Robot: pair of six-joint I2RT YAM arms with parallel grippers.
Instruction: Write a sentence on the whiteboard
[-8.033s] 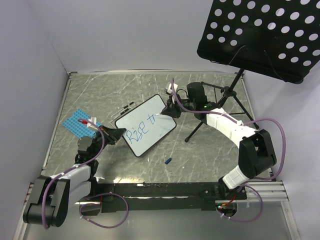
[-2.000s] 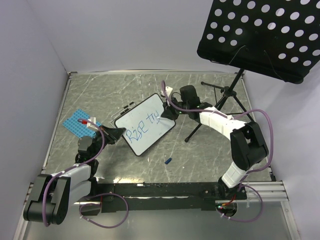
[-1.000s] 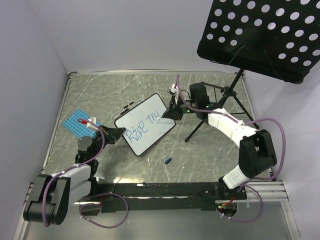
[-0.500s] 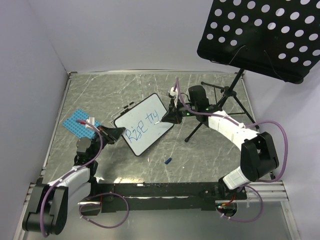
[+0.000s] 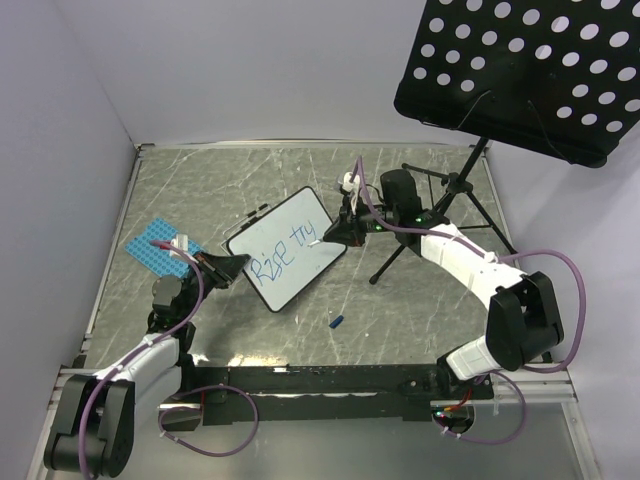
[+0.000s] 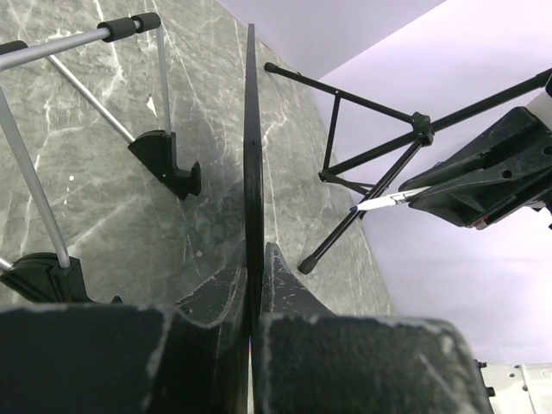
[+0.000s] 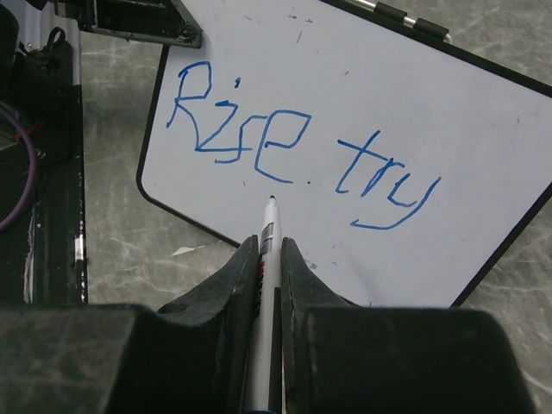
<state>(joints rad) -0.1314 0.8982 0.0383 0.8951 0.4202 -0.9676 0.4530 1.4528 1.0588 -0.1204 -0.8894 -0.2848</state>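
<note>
The whiteboard (image 5: 306, 270) lies tilted in the middle of the table, with "Rise try" (image 5: 283, 254) on it in blue. My left gripper (image 5: 233, 266) is shut on its left edge. The left wrist view has the black frame edge-on (image 6: 253, 147), running up from between that gripper's jaws (image 6: 256, 259). My right gripper (image 5: 337, 231) is shut on a white marker (image 5: 320, 240) over the board's right part. In the right wrist view the marker (image 7: 269, 231) sticks out of the gripper (image 7: 268, 246). Its tip is just below "Rise" (image 7: 237, 129), left of "try" (image 7: 384, 185).
A black perforated music-stand tray (image 5: 520, 70) overhangs the back right, and its tripod legs (image 5: 432, 208) stand just behind my right arm. A blue studded plate (image 5: 150, 245) lies at the left. A small blue cap (image 5: 337, 322) lies in front of the board.
The word "try" has been finished since the earliest frame. Over the last second my right gripper drew the marker slightly down and left, and the board shifted a little left.
</note>
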